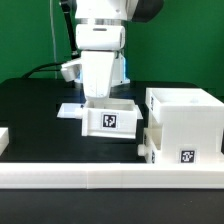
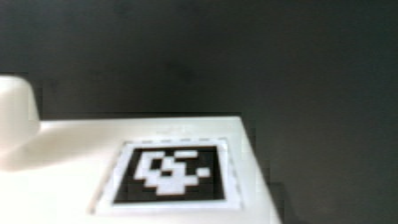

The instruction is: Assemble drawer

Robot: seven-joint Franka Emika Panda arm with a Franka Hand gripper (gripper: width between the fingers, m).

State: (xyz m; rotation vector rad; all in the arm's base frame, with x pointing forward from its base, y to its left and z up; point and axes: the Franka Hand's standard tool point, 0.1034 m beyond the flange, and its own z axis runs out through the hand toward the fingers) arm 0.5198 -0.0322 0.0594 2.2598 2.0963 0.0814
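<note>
Border rail [image 1: 100, 178] is lying just before casing [image 1: 185, 125], tool [image 1: 98, 100] hovering in tray [image 1: 126, 118] beside casing, likely for grabbing its wall; whether it's clamping is unclear.

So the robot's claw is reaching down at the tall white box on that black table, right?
Not quite. The claw is down at the shallow tray, not the tall box casing, which stands apart on the exterior view's right. The exterior view shows this. The table is indeed black.
</note>
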